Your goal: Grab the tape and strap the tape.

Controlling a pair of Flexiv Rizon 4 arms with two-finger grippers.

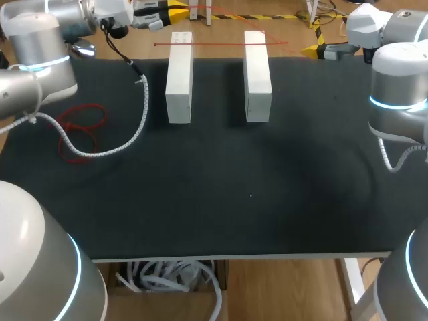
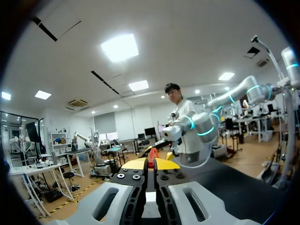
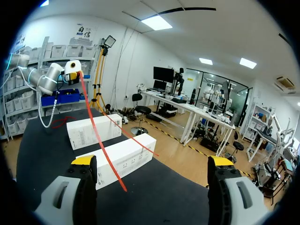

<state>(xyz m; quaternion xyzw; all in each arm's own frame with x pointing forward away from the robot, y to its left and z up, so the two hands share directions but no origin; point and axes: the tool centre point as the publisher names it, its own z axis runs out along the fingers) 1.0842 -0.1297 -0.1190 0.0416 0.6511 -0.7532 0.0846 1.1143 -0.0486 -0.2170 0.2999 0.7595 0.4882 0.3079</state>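
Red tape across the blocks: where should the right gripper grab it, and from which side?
Probably the free stretch just past the right white block, coming in from the right. The red tape runs thin and straight over that block's far end, and its other end lies free just past the left block, so set the right gripper's open jaws either side of the strand.

Blocks: right block point(image 3: 123, 157) just ahead of the right gripper point(image 3: 152, 162); left block point(image 3: 93, 130) beyond it, side by side on the table point(image 1: 234, 194).
Tape point(image 3: 97, 137): one strand pinched in the left gripper point(image 2: 151, 163), hanging toward the right gripper; another lying across both blocks, unheld.
Loop point(image 1: 80, 125): on the table below the left gripper.
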